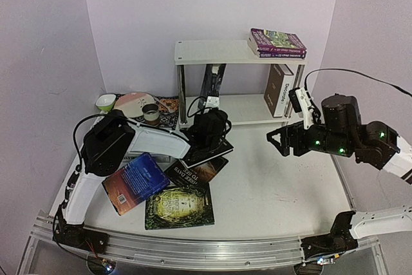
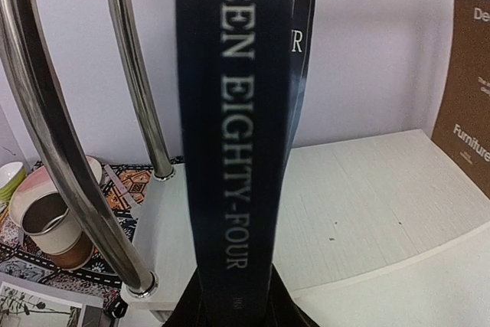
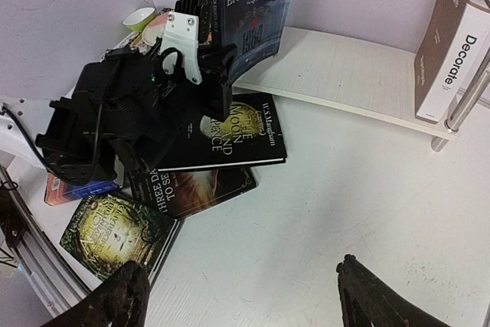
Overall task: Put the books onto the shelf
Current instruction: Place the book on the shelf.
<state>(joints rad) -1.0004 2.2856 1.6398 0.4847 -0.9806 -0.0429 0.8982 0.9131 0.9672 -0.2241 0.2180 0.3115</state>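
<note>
The left claw [image 3: 218, 55] is clamped on the lower edge of a dark blue book titled "Nineteen Eighty-Four" [image 3: 253, 5]. It holds the book roughly upright, long axis vertical. The spine faces back toward the left wrist, its title running from top to bottom, and the front cover faces the right arm's side. The book stands at the left front of the lower tier [image 1: 248, 109] of the white shelf [image 1: 212, 51], close to the chrome legs there. Whether its lower edge touches the tier I cannot tell.

A white-brown "Decorate" book [image 1: 279, 90] stands upright at the right end of that same tier, spine outward. Two purple paperbacks [image 1: 278, 44] lie stacked flat on the right of the top tier.

Several books lie flat and overlapping on the counter [image 1: 277, 185] below the left arm. A black Maugham volume [image 3: 237, 132] is nearest the shelf, then "Three Days to See" [image 3: 195, 189], a green one [image 1: 180, 205] and an orange-blue one [image 1: 135, 181].

The right claw [image 1: 278, 141] hangs above the counter's right side with its fingers wide apart, holding nothing.
</note>
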